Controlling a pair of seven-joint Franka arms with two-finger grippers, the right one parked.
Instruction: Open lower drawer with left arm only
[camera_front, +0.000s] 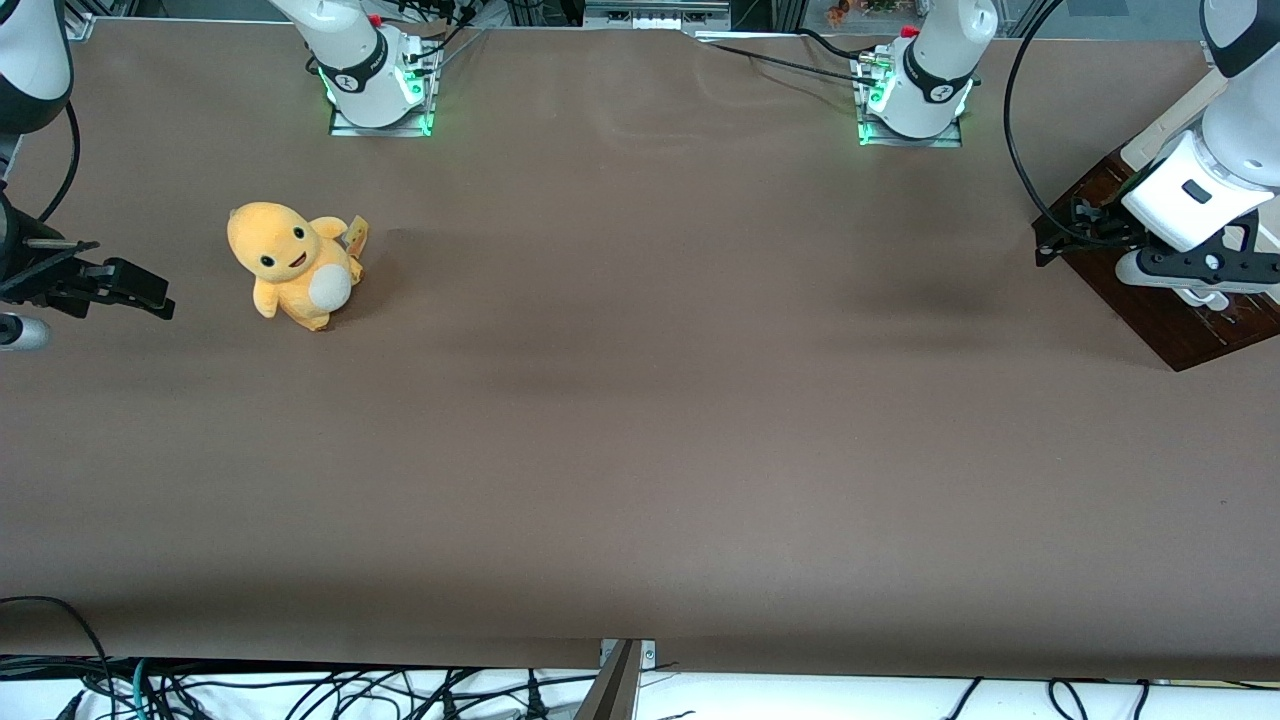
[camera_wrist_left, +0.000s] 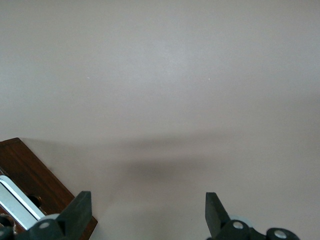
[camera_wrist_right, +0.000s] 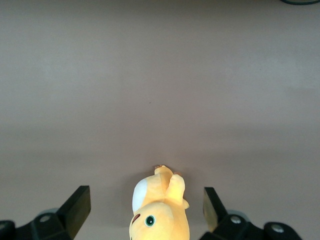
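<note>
A dark brown wooden cabinet (camera_front: 1170, 325) stands at the working arm's end of the table. The left arm (camera_front: 1215, 170) hangs over it, and its gripper (camera_front: 1203, 296) sits high above the cabinet's top. In the left wrist view the gripper (camera_wrist_left: 148, 205) is open, with its dark fingers (camera_wrist_left: 80, 207) wide apart over bare table and nothing between them. Beside one finger shows a corner of the cabinet (camera_wrist_left: 30, 172) with a white bar handle (camera_wrist_left: 17, 202). I cannot tell whether that handle is the lower drawer's. In the front view the drawer fronts are hidden.
A yellow plush toy (camera_front: 292, 262) sits toward the parked arm's end of the table, also seen in the right wrist view (camera_wrist_right: 160, 210). Two arm bases (camera_front: 380, 80) (camera_front: 915, 95) stand along the table edge farthest from the front camera. A brown cloth (camera_front: 640, 400) covers the table.
</note>
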